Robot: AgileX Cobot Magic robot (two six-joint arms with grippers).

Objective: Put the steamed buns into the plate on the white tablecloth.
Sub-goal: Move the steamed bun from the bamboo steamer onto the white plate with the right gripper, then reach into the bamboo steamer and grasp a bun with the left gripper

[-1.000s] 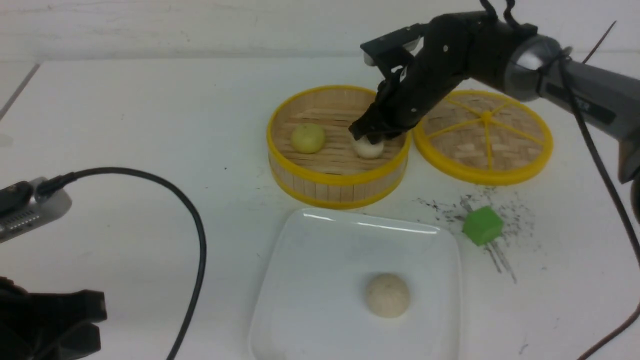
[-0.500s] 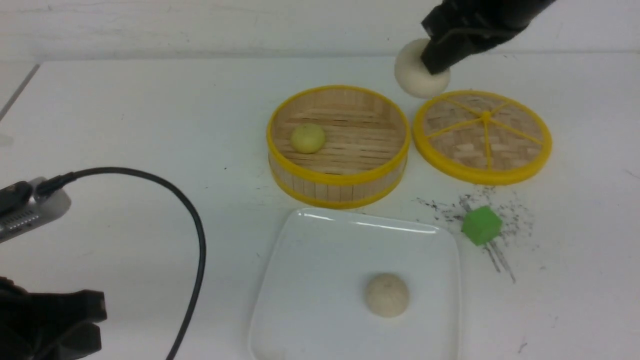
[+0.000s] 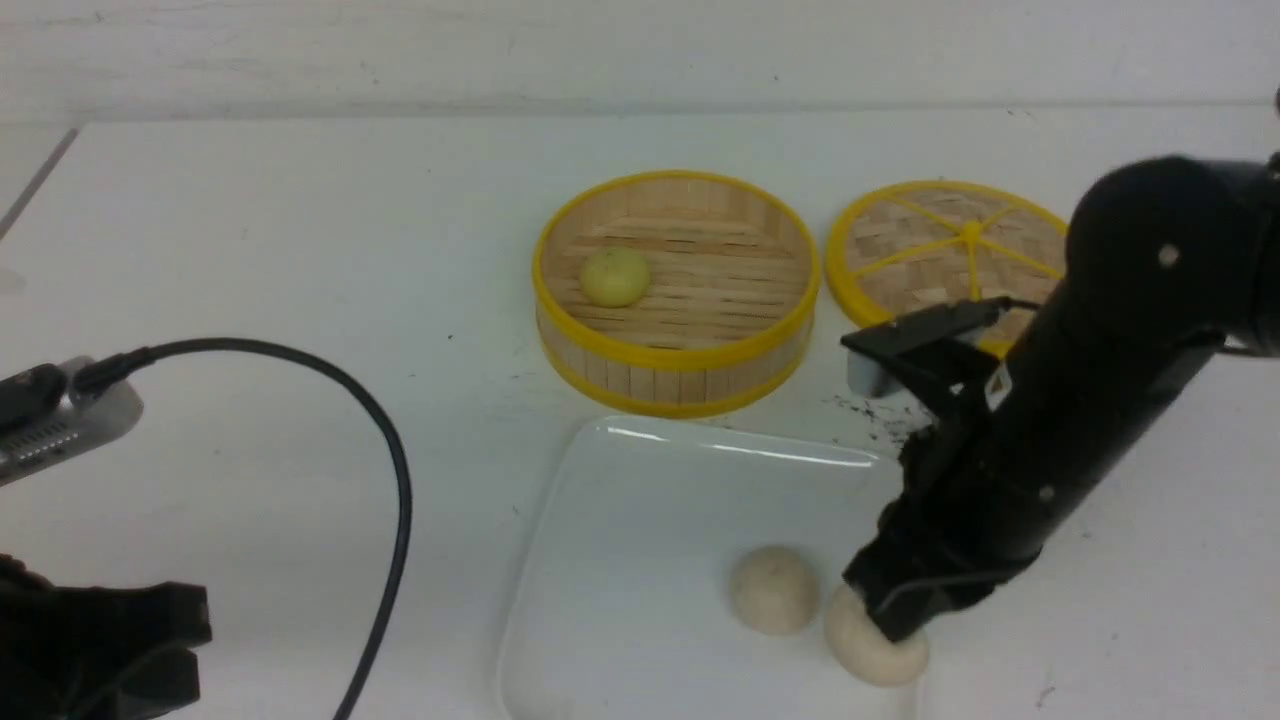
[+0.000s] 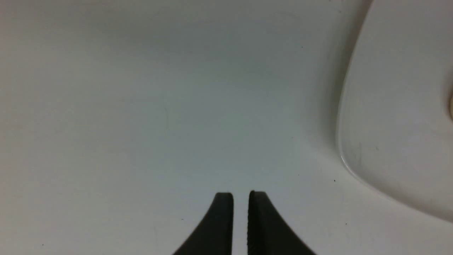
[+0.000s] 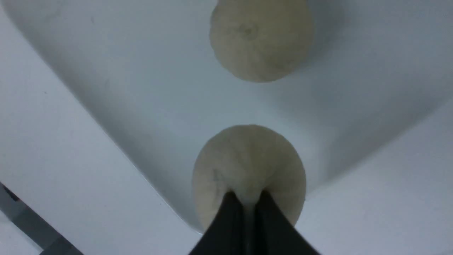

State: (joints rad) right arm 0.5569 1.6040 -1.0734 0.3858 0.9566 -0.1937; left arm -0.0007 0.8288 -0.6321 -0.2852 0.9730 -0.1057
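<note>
My right gripper [image 3: 893,622] is shut on an off-white steamed bun [image 3: 875,650] and holds it over the near right corner of the white square plate [image 3: 640,500]. The held bun [image 5: 247,166] shows in the lower middle of the right wrist view just ahead of the pinched fingertips [image 5: 233,205]. A second off-white bun [image 3: 773,589] lies in the plate beside it, and shows in the right wrist view [image 5: 261,39]. A pale yellow bun [image 3: 614,276] sits in the bamboo steamer [image 3: 676,372]. My left gripper [image 4: 240,194] is shut and empty over the white tablecloth [image 4: 141,106], beside the plate's rim [image 4: 345,163].
The steamer's woven lid [image 3: 930,240] lies right of the steamer, partly behind my right arm [image 3: 1100,340]. A black cable [image 3: 395,470] and a grey device [image 3: 60,415] lie at the left. The green cube is hidden.
My right gripper lifted the off-white bun out of the steamer, carried it up and back, then brought it down toward me to the plate's near right corner. The left arm has not moved.
</note>
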